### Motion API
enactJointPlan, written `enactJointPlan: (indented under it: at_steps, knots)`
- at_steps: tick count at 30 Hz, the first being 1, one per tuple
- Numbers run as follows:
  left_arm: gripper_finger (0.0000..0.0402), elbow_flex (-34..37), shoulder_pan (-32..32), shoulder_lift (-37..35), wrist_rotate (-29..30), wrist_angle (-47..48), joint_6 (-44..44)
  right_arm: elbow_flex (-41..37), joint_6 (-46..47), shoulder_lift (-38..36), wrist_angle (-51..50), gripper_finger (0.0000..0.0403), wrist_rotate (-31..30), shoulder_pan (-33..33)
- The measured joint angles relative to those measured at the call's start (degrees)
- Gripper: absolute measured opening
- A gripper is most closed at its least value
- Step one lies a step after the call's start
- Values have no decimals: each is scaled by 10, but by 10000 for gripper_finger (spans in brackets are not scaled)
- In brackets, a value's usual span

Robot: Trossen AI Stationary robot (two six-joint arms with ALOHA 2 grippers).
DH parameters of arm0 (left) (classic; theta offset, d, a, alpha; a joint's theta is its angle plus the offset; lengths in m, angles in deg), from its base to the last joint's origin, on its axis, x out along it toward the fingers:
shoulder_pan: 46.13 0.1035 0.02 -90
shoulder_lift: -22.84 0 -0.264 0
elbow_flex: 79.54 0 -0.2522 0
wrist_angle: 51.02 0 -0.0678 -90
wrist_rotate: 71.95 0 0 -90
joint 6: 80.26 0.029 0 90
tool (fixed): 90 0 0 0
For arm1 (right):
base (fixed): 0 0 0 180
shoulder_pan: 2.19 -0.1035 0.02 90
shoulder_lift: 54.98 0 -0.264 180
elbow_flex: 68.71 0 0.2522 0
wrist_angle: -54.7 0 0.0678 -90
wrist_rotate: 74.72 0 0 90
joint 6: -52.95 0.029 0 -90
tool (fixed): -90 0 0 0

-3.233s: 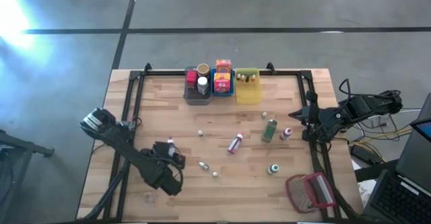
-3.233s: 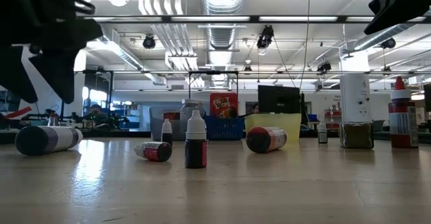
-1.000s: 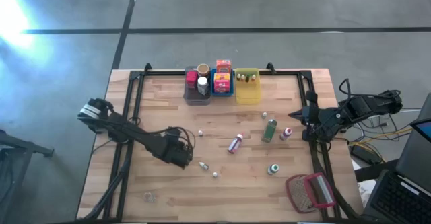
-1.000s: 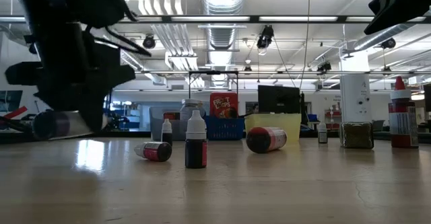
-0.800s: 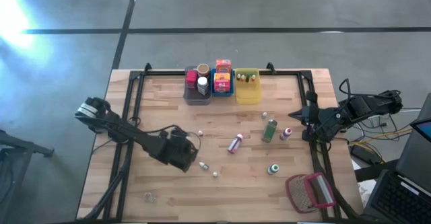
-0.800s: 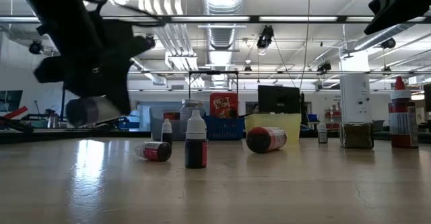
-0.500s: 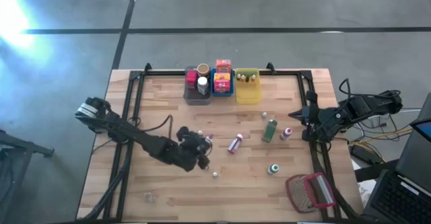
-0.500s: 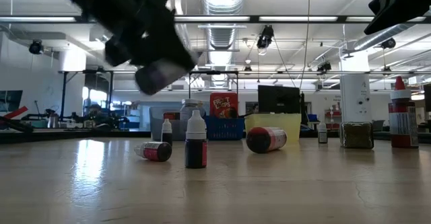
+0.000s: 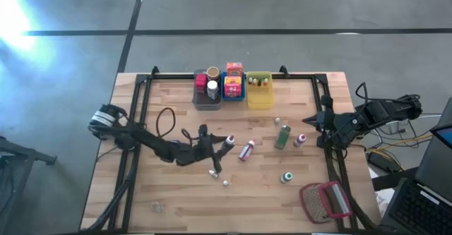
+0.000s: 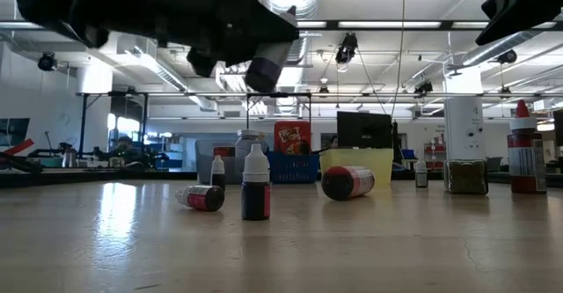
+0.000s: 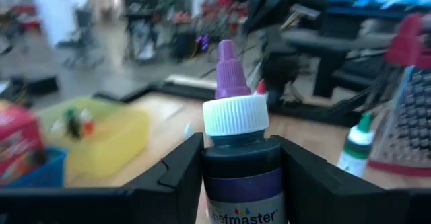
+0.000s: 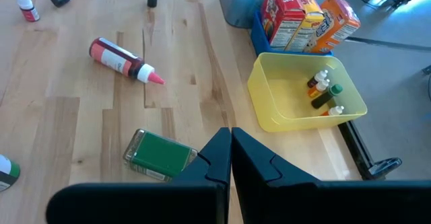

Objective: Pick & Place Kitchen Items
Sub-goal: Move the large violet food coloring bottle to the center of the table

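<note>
We have the left gripper (image 9: 224, 142) clamped on a purple-tipped dropper bottle (image 11: 237, 158), carried in the air over the middle of the table (image 9: 169, 193). We judge this the transport step; next we need to bring it toward the yellow bin (image 9: 260, 97) at the far edge and release above it. Our right gripper (image 9: 308, 121) waits shut by the right edge.

bins (image 9: 233, 87) at back, bottles (image 9: 246, 150) scattered mid-table

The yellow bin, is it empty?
No, the yellow bin holds several tiny bottles at one end.
</note>
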Motion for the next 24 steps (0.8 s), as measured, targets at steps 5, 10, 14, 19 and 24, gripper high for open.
enactJointPlan:
  at_steps: [5, 10, 14, 19, 24]
  knots:
    - [163, -1, 22, 60, -37, -110, 72, 0, 0, 0, 0, 8, 0, 0]
    - [163, -13, 43, 117, -41, -188, 124, 0, 0, 0, 0, 8, 0, 0]
    - [163, -7, 78, 139, -44, -213, 116, 0, 0, 0, 0, 8, 0, 0]
    - [163, -1, 132, 153, -101, -214, 95, 0, 0, 0, 0, 8, 0, 0]
    - [163, 18, 184, 151, -129, -218, 79, 0, 0, 0, 0, 8, 0, 0]
